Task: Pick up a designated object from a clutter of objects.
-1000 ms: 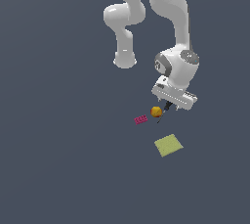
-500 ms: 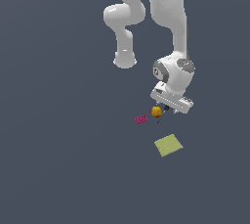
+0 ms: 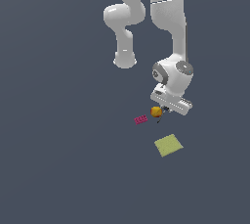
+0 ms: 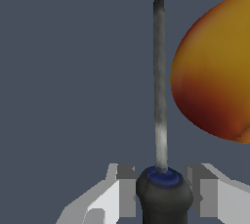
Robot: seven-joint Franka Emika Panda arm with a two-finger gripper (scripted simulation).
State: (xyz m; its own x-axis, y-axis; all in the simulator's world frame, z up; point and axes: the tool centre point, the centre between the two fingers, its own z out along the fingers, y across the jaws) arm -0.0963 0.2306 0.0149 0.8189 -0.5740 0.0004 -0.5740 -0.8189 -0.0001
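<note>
Straddling screwdriver (image 4: 159,120) handle, jaws apart

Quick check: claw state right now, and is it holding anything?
Claw: fingers either side of the slender blue-and-black-handled screwdriver; whether it is shut on the handle cannot be told.

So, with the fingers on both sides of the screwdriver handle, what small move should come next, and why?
Probably close the fingers on the screwdriver: in the wrist view its blue-and-black handle sits between them with small gaps on both sides. The orange ball lies beside the shaft, so lift straight up afterwards.
</note>
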